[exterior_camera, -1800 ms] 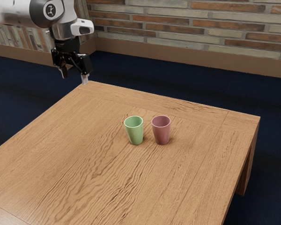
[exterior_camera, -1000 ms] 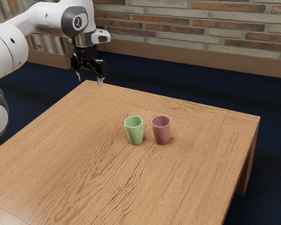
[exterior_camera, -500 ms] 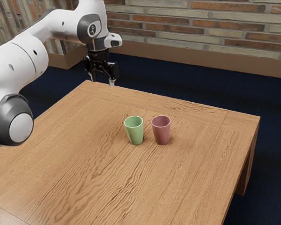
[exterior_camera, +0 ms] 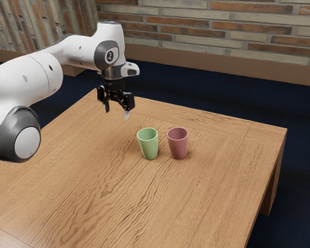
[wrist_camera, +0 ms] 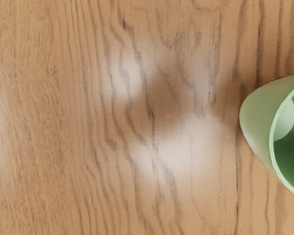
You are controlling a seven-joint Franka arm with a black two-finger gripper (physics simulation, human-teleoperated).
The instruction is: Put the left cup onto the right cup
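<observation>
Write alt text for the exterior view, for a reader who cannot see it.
A white robot arm holds its open black gripper above a wooden table, short of a green cup. A pink cup stands close beside it on the exterior view's right, both upright.

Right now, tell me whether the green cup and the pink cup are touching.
Apart. The exterior view shows bare table between the green cup and the pink cup.

The left cup [exterior_camera: 148,143] is green, the right cup [exterior_camera: 177,142] pink, the table [exterior_camera: 93,181] wood-grained brown.
</observation>
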